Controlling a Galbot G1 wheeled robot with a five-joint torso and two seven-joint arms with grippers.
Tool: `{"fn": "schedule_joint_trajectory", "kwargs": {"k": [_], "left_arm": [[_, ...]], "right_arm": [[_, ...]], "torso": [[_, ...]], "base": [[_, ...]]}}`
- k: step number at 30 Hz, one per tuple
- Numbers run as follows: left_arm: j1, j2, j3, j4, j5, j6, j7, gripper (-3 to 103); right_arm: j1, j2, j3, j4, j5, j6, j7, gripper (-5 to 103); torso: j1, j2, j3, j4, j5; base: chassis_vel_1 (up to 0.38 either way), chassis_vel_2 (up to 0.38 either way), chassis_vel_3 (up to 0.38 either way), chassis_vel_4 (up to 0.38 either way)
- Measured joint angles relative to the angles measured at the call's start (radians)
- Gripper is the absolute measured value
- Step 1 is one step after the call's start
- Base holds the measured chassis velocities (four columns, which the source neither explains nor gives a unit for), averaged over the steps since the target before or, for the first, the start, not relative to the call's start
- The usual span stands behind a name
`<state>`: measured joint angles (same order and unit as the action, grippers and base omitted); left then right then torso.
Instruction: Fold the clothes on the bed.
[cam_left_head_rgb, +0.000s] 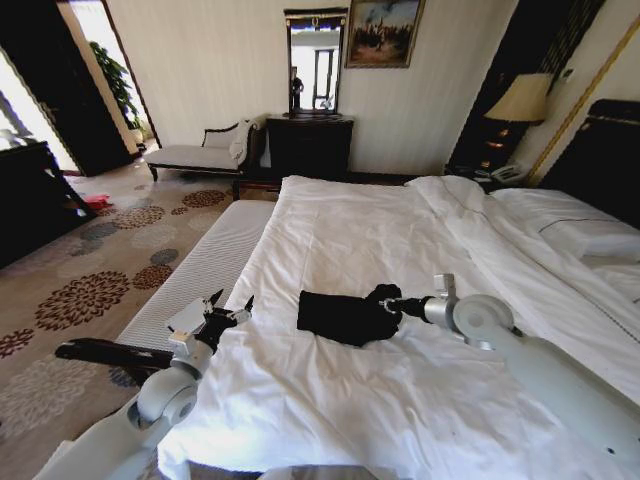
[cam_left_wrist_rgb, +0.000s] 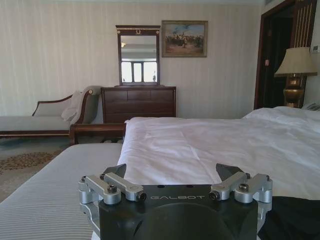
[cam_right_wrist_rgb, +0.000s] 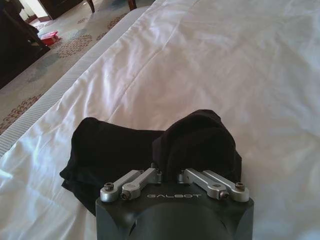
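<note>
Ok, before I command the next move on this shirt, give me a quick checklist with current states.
1. Right gripper shut on the black T-shirt: ok; in the right wrist view its fingers are closed into a raised fold.
2. Shirt resting on the bed, away from the edge: ok.
3. Left gripper free of the cloth: ok; it is open, at the bed's near-left edge.
4. Shirt folded flat and neat: not ok; its right end is still held up.
5. How many layers the right gripper pinches: cannot tell.
6. Bench beside the left arm not touched: cannot tell.
</note>
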<state>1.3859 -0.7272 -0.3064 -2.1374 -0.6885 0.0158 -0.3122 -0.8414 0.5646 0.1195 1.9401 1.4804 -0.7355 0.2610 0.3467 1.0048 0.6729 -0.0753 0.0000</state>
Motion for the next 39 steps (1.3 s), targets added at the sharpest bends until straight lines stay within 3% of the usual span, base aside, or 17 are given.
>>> {"fn": "schedule_joint_trajectory", "kwargs": {"k": [5, 13, 25, 31, 39], "left_arm": [[0.015, 0.016, -0.023, -0.024, -0.004, 0.0, -0.001, 100], [0.044, 0.016, -0.047, -0.041, 0.003, -0.004, 0.001, 100], [0.057, 0.008, -0.06, -0.036, 0.003, -0.01, 0.011, 100], [0.056, -0.005, -0.05, -0.026, 0.007, -0.012, 0.014, 100], [0.058, -0.008, -0.052, -0.025, 0.009, -0.013, 0.014, 100]], "right_arm": [[0.198, 0.044, -0.168, -0.053, 0.03, 0.0, 0.017, 7], [0.29, 0.113, -0.312, -0.119, 0.032, 0.0, 0.04, 7], [0.344, 0.198, -0.378, -0.198, 0.032, 0.0, 0.062, 7], [0.367, 0.192, -0.397, -0.144, 0.069, 0.0, 0.073, 7], [0.382, 0.22, -0.447, -0.162, 0.046, 0.0, 0.071, 7]], "torso": [[0.0, 0.0, 0.0, 0.0004, -0.0002], [0.0, 0.0, 0.0, -0.0005, -0.0001], [0.0, 0.0, 0.0, 0.0002, -0.0001], [0.0, 0.0, 0.0, 0.0, -0.0002], [0.0, 0.0, 0.0, -0.0001, 0.0001]], "base": [[0.0, 0.0, 0.0, 0.0], [0.0, 0.0, 0.0, 0.0], [0.0, 0.0, 0.0, 0.0], [0.0, 0.0, 0.0, 0.0], [0.0, 0.0, 0.0, 0.0]]}}
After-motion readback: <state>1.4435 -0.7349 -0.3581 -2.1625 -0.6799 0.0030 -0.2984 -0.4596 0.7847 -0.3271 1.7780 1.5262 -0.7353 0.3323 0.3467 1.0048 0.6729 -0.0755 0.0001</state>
